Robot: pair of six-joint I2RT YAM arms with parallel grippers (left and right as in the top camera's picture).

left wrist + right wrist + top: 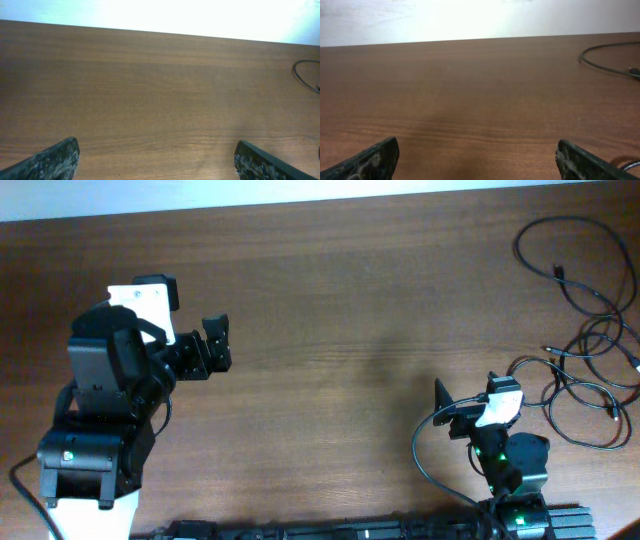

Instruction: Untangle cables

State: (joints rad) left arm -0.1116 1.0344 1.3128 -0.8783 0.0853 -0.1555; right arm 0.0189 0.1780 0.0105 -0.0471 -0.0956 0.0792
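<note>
Quick check-in from the remote seat. Both sets of jaws are spread wide and holding nothing.

The left gripper sits at about 9 o'clock over the desk in the overhead view. From its own wrist camera, the left gripper shows one fingertip in each bottom corner, with only bare wood grain between them. The tips are well clear of the desk.

The right gripper is at about 3 to 4 o'clock. The wrist view is the same story: the right gripper is fully spread, with plain desk between the tips.

There's a white plate on the left arm's wrist and a smaller white piece on the right one. If either has lettering on it, it's too small for me to read. Small green lights glow on the two arm bases.

The cables are a loose sprawl of thin black loops with small plug ends. They lie along the right side of the desk, from roughly 1 to 4 o'clock in the overhead. That puts them at about 2 to 3 o'clock from the right jaws, near but apart. They're well apart from the left jaws, across the whole desk at 3 o'clock. One curve of the cables shows at 2 o'clock in the right wrist view. A short bit of the cables peeks in at 3 o'clock in the left wrist view.
</note>
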